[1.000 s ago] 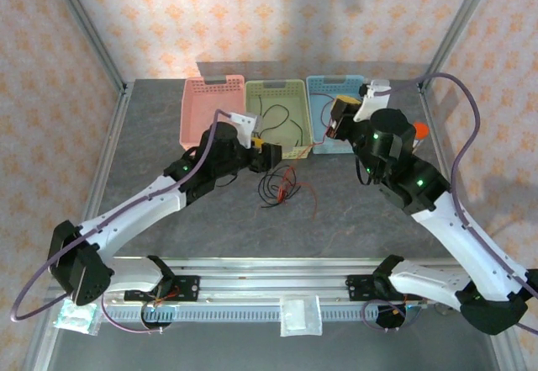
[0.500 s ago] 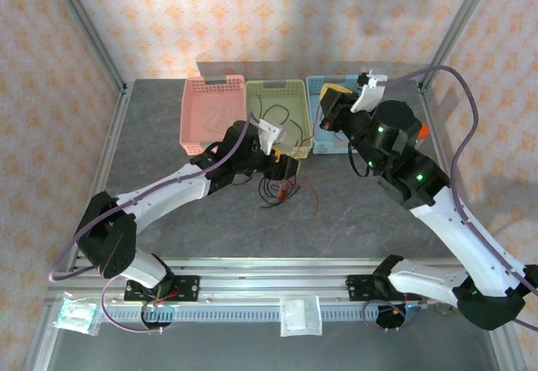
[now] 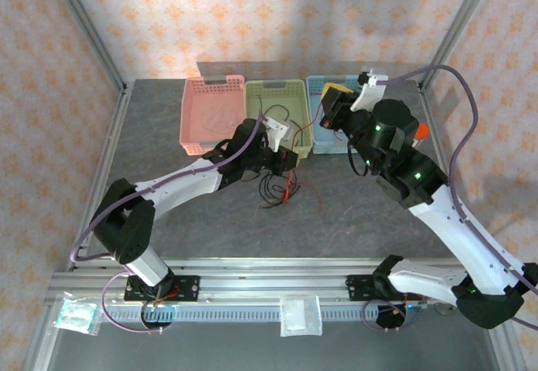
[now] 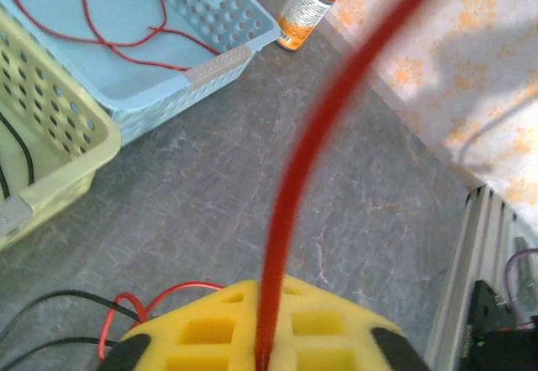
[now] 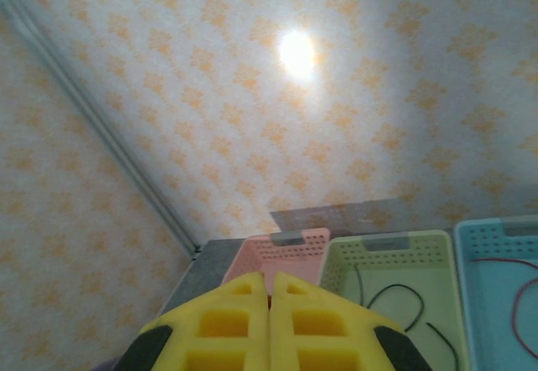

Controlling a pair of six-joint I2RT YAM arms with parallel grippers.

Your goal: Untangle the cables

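1. Left wrist: left gripper (image 4: 262, 299) is clamped shut on a red cable (image 4: 313, 152), which runs straight out ahead from between the jaws.
2. Same view: black and red cables (image 4: 67, 320) on the table (image 4: 252, 186) just left of the jaws. Blue basket (image 4: 214, 55) and bottle (image 4: 309, 5) well ahead.
3. Top view: that grip is too small to make out; those cables lie just near-side of the left jaws.
4. Right wrist: right gripper (image 5: 269, 280) is closed, pads touching, red cable held. Green basket (image 5: 382, 239) ahead-right holds a black cable (image 5: 395, 287).
5. Top view: right jaws over the blue basket.

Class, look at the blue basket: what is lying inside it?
A thin red cable loops across the floor of the blue basket. In the top view the right arm covers much of it, but some of the cable can still be seen.
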